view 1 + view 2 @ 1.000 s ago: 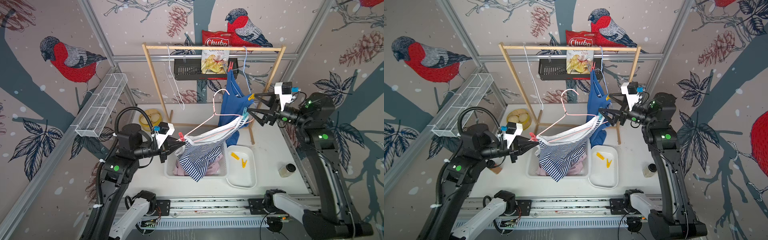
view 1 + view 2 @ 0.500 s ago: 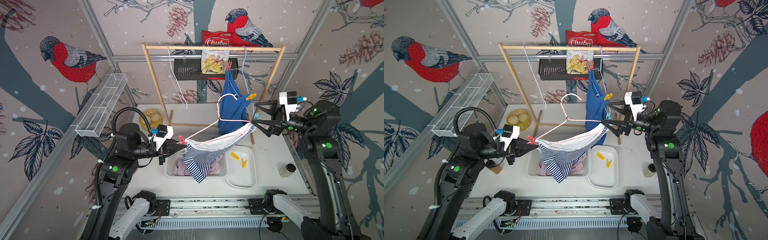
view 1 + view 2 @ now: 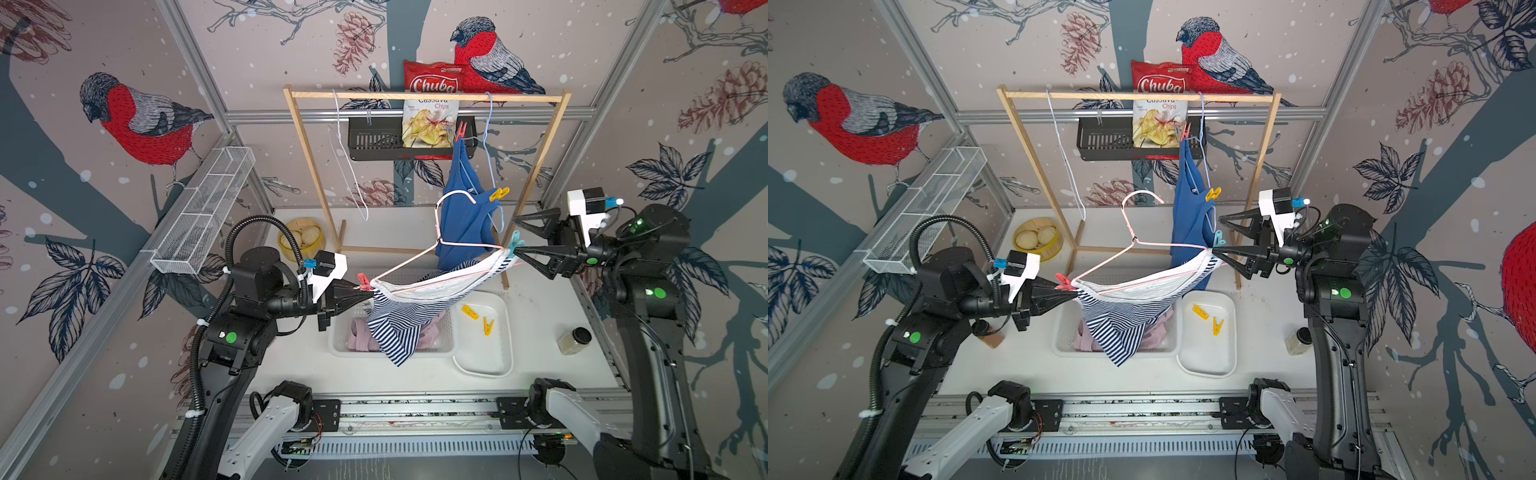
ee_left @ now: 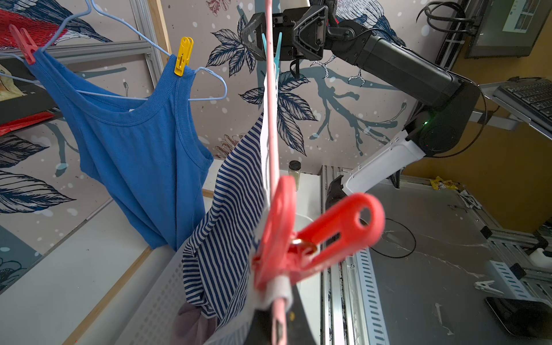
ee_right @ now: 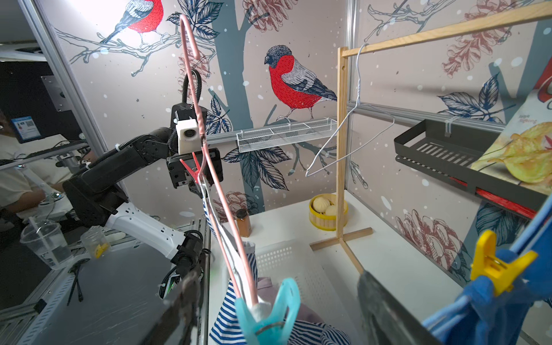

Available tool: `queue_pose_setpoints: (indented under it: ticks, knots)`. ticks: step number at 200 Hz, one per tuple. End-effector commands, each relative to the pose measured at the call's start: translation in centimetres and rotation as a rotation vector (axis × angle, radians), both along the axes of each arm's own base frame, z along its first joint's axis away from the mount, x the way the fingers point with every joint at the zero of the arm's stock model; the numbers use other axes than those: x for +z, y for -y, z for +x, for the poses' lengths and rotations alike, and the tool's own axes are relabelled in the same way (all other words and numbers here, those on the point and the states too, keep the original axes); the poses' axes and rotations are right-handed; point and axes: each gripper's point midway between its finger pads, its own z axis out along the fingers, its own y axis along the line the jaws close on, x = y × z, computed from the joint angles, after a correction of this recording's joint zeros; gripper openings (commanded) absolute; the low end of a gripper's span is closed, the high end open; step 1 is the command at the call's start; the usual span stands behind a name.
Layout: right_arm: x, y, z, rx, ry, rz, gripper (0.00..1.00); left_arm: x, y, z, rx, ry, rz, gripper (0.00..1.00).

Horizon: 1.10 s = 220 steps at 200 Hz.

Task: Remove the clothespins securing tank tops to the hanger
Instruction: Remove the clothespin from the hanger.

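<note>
Left gripper [image 3: 371,291]: clenched on the end of the pink wire hanger [image 3: 409,262], just behind a red plastic peg [image 4: 313,236] that clamps the white trim of the striped top [image 3: 399,328] to the wire.

Right gripper [image 3: 516,235]: jaws parted, straddling the teal peg [image 5: 268,310] at the hanger's other end. The right wrist view shows a gap to the fingers [image 5: 385,307] on each side.

The striped top sags over a perforated white basket [image 3: 390,353], which holds the crumpled mauve top [image 3: 359,337]. Two yellow pegs [image 3: 469,311] lie in the smooth tray [image 3: 482,359] alongside.

The blue top [image 3: 465,216] hangs at the wooden rack [image 3: 374,94], pinned by a third yellow peg [image 3: 498,194] and a second red peg [image 3: 460,131].
</note>
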Motion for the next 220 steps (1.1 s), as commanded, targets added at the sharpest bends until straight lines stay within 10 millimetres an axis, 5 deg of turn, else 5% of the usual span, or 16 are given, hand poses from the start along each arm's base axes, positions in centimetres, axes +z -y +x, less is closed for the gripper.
queue_pose_setpoints:
  ticks: [1, 113, 220]
  knots:
    - [0.4, -0.1, -0.6, 0.042, 0.026, -0.003, 0.78, 1.0, 0.2, -0.4, -0.038, 0.075, -0.02, 0.0]
    - [-0.1, -0.5, -0.1, 0.066, -0.006, 0.001, 0.7, 1.4, 0.1, -0.7, -0.048, 0.083, -0.028, 0.0]
    - [-0.3, -1.2, 0.1, 0.076, -0.018, 0.003, 0.29, 1.1, 0.2, -0.4, -0.042, 0.066, -0.031, 0.0]
